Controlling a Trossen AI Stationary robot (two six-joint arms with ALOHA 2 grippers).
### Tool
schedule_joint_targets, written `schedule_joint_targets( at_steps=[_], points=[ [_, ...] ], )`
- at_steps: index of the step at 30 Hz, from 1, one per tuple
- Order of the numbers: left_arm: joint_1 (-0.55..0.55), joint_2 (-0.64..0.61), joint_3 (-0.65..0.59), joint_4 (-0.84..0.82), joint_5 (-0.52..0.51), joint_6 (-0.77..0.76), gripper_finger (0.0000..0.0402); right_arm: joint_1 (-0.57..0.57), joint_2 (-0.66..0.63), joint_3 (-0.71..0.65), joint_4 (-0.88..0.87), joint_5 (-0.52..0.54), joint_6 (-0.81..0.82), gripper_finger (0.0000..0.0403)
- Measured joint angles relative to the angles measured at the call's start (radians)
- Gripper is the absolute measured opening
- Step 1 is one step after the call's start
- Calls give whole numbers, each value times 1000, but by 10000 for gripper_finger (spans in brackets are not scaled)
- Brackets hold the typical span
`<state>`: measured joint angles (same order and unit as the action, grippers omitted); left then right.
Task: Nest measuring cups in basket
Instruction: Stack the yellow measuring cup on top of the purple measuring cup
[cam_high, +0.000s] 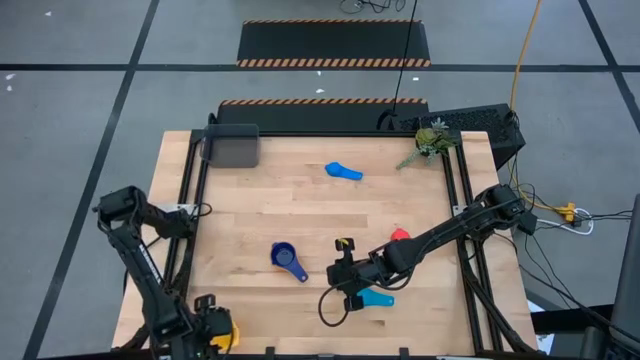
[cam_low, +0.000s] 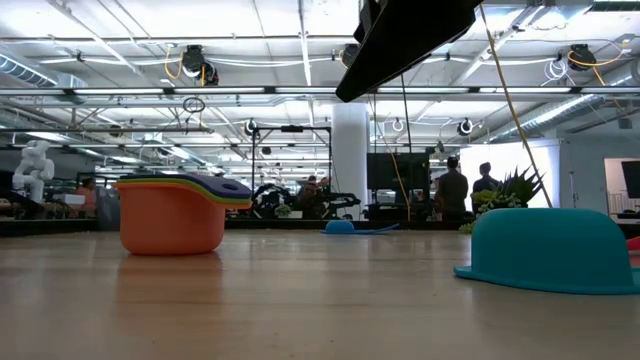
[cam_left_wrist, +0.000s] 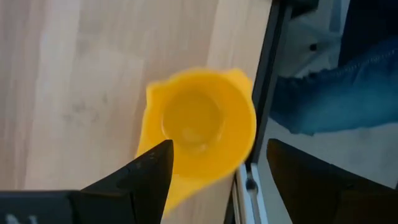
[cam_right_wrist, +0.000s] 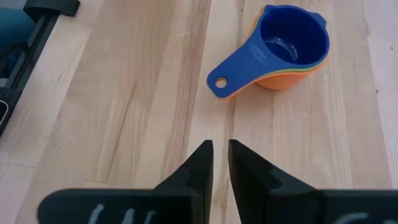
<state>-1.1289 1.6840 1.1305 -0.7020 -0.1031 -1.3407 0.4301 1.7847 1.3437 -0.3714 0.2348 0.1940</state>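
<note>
Left gripper (jaws apart) straddles yellow cup.

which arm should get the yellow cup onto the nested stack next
Left, probably. The left gripper hangs right over the yellow cup at the table's near-left corner, jaws open around it. The right gripper is shut and empty, though nearer the nested stack.

Red cup mostly hidden under right arm (colour only); yellow cup blurred.
</note>
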Motion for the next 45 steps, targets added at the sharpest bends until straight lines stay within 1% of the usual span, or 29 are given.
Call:
schedule_joint_targets(
  at_steps=[4, 8, 13, 16, 20, 24, 28, 31, 35, 40, 42, 45],
  points=[
    [-15, -6, 0, -10, 20, -14, 258, 0, 0, 0, 0, 0, 0, 40],
    [-18, -45, 0, -42, 31, -16, 261, 0, 0, 0, 0, 1, 0, 40],
    [-25, -102, 1, -85, 19, -35, 275, 0, 0, 0, 0, 2, 0, 40],
    [-38, -106, 1, -143, -2, -26, 286, 0, 0, 0, 0, 2, 0, 40],
    [-46, -106, 1, -167, 25, 9, 304, 0, 0, 0, -1, 2, 0, 40],
    [-51, -106, 1, -167, 27, 21, 314, 0, 0, 0, -2, 1, 0, 40],
    [-60, -106, 1, -162, 80, -9, 310, 0, 0, 0, -2, 1, 0, 40],
    [-80, -106, 1, -163, 88, -36, 301, 0, 0, 0, -2, 0, 2, 40],
    [-108, -106, 1, -180, 85, -50, 290, 0, 0, 0, -2, 0, 2, 40],
    [-131, -99, 0, -241, 84, -50, 285, -1, 1, 0, -2, 0, 2, 40],
    [-136, -99, 0, -243, 70, -44, 285, -1, 1, 0, -2, 0, 2, 40],
    [-141, -94, 0, -234, 19, -32, 285, -1, 1, 0, -2, 0, 3, 40]
  ],
)
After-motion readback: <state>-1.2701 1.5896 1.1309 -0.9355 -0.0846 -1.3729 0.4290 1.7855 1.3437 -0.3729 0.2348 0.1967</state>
